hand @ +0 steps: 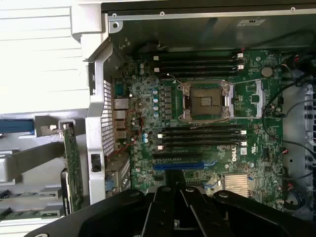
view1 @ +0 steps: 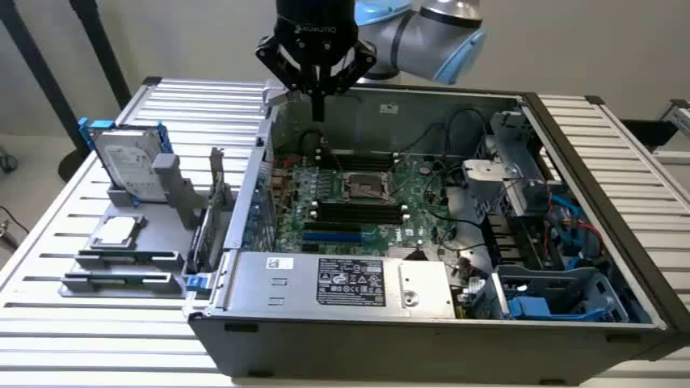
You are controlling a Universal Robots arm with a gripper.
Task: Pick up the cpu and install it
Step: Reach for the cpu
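While the gripper (view1: 318, 111) hangs over the open computer case (view1: 431, 339), pincer pressed together and empty, the cpu (view1: 116, 230) lies on a grey stand (view1: 129, 260) at the exterior view's left, well apart. Set down crooked, it could bend pins in the bare socket (hand: 206, 100).

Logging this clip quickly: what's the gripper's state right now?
Gripper: closed, holding nothing; the small flat square silver-topped cpu lies apart on the grey stand.
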